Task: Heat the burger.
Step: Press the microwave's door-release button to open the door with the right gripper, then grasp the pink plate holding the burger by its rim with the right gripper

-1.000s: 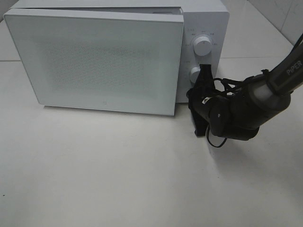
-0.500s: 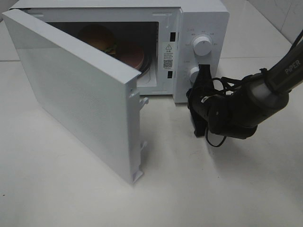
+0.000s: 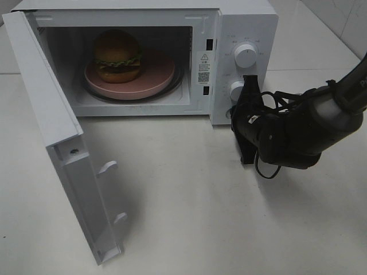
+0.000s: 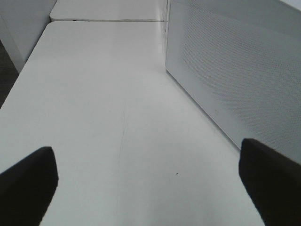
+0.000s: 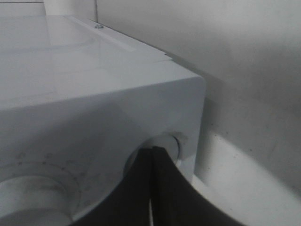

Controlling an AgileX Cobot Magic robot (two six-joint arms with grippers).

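Observation:
The burger (image 3: 117,55) sits on a round pink plate (image 3: 155,80) inside the white microwave (image 3: 243,26), whose door (image 3: 51,132) hangs wide open to the left. My right gripper (image 3: 248,86) is shut, its tips against the lower knob (image 3: 235,90) on the control panel. In the right wrist view the fingers (image 5: 141,188) are pressed together at that knob (image 5: 165,142). My left gripper (image 4: 148,176) is open and empty over bare table, beside the door's outer face (image 4: 235,70); it is out of the exterior view.
The upper dial (image 3: 245,55) sits above the lower knob. White table (image 3: 189,217) spreads in front of the microwave. The open door's edge with its latch hooks (image 3: 109,167) juts toward the table's front left.
The microwave door has swung from nearly shut to wide open, uncovering the burger and plate. The right arm has hardly moved at the lower knob.

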